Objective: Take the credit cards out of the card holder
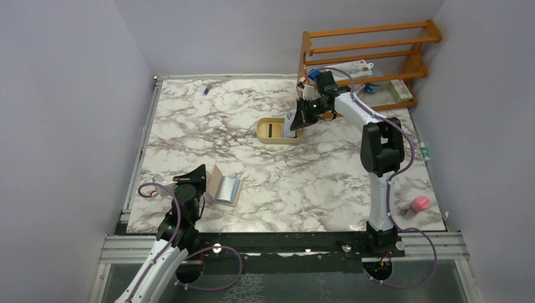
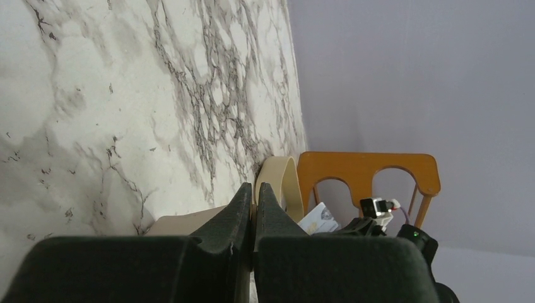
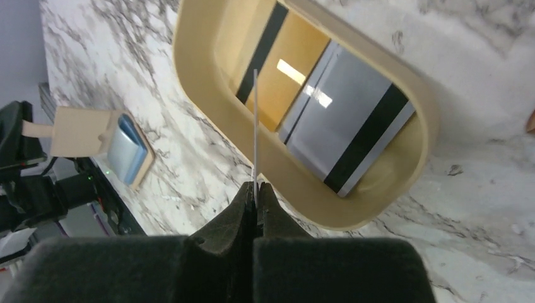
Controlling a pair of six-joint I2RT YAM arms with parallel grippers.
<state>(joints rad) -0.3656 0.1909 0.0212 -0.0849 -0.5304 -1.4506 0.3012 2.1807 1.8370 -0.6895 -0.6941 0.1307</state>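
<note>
The right gripper (image 3: 254,187) pinches one credit card (image 3: 255,126) edge-on over the oval tray (image 3: 391,82) holding two more, while the left gripper (image 2: 253,192) is pressed together on the open card holder (image 1: 224,187) at the table's (image 1: 315,183) near-left.

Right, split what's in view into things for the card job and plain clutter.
Job: card holder, held by the left gripper; blue cards inside it; thin card pinched in the right gripper; gold card and grey card lying in the tray.
Clutter: wooden rack; pink object at the right; small blue item at the far side.
</note>
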